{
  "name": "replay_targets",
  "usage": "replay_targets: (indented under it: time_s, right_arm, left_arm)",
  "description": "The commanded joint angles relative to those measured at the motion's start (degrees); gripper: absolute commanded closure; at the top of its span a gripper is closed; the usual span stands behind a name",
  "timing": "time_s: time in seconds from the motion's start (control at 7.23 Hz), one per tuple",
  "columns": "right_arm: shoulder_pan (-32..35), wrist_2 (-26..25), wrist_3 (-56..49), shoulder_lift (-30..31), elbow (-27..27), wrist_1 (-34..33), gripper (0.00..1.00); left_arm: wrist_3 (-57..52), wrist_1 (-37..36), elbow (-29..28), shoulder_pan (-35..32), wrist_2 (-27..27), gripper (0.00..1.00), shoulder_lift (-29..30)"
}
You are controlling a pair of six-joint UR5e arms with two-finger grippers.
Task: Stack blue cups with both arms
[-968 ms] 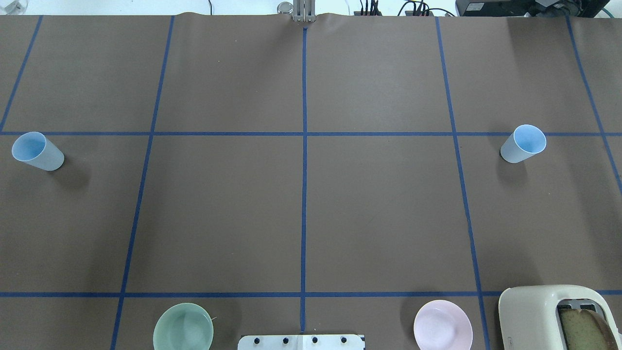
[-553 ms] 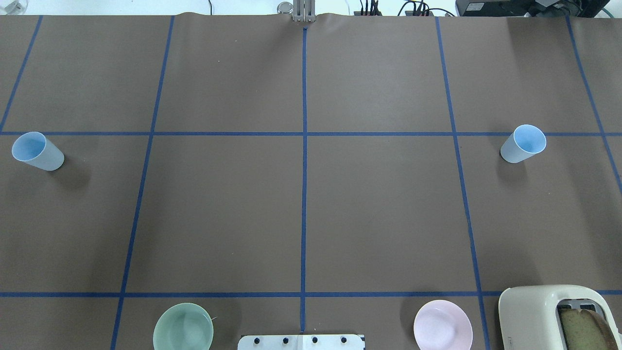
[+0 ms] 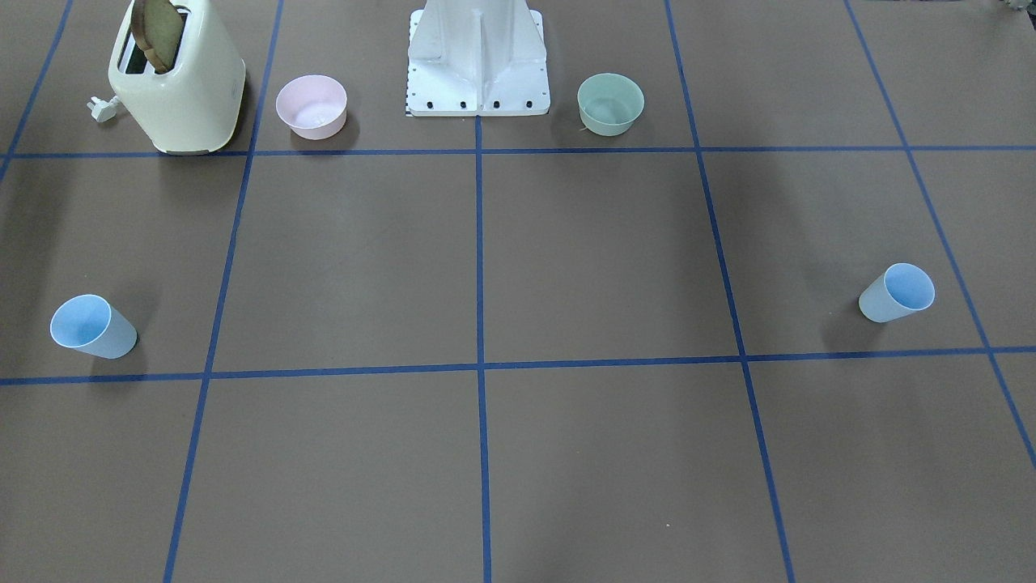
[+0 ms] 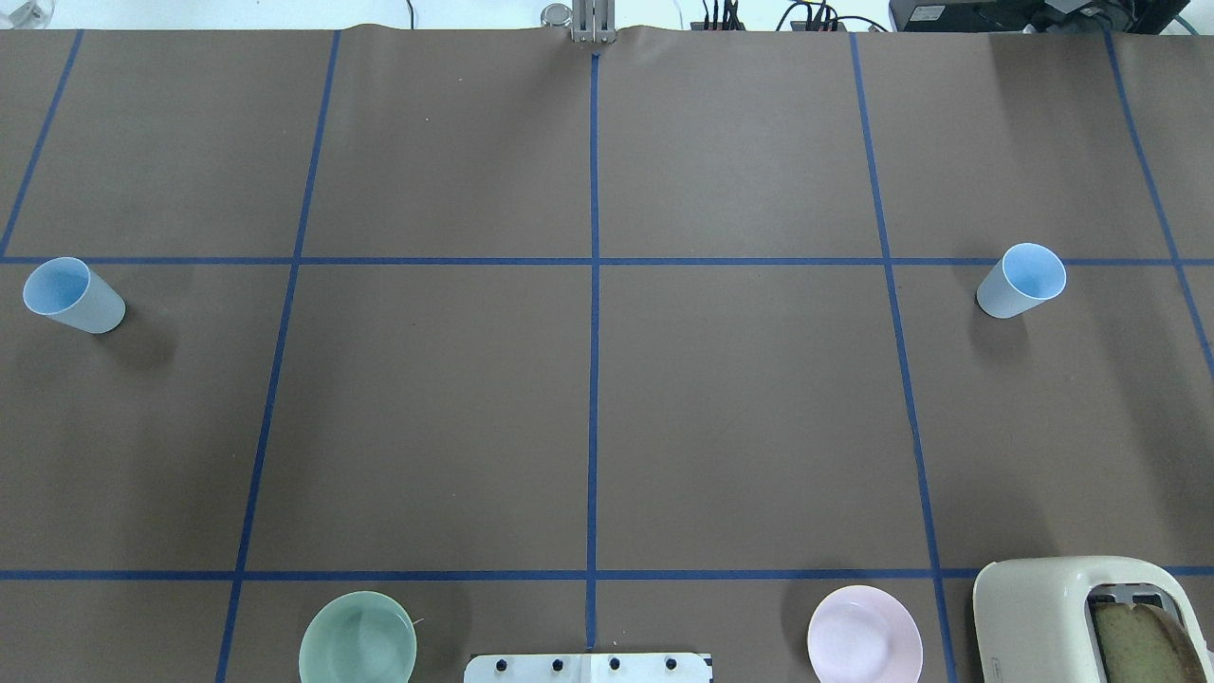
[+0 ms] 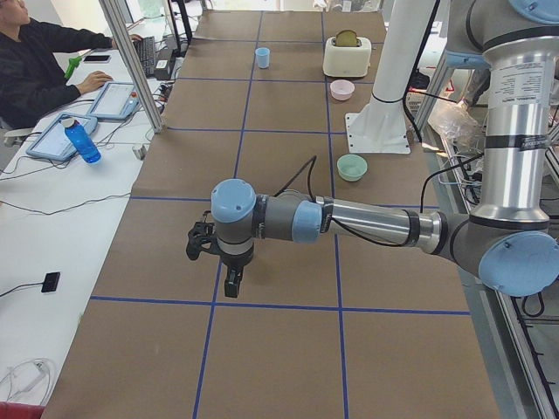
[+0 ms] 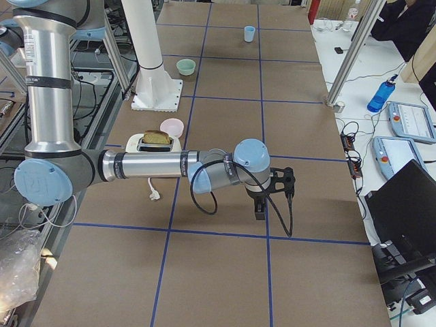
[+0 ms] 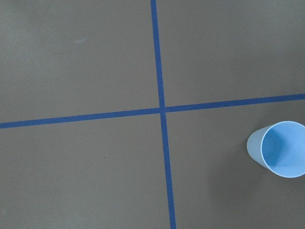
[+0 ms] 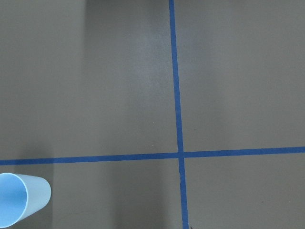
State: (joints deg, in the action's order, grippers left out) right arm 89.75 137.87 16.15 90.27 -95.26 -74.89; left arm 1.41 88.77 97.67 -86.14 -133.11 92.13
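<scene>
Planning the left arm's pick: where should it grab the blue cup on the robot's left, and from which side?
Probably the rim of the blue cup, pinching its wall, coming straight down. It stands upright, mouth open upward, and its sides taper downward, so a side grip could slip.

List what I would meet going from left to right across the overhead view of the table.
left blue cup → green bowl → white pedestal base → pink bowl → right blue cup
</scene>
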Motion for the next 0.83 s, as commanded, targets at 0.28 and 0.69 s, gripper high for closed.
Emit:
replay_targets:
  time_s: [0.28,0.69]
  right_arm:
    - [-2.65,0.65,2.75,-1.59,-1.76,-1.39,0.00]
    - [-2.65,0.74,2.66,-1.58,-1.86,-1.92,0.00]
  left_arm:
    - [5.36,6.81,-9.83,8.96,0.39,0.02,7.35]
    - [8.00,9.15,-13.03,11.42,0.30,0.02,10.44]
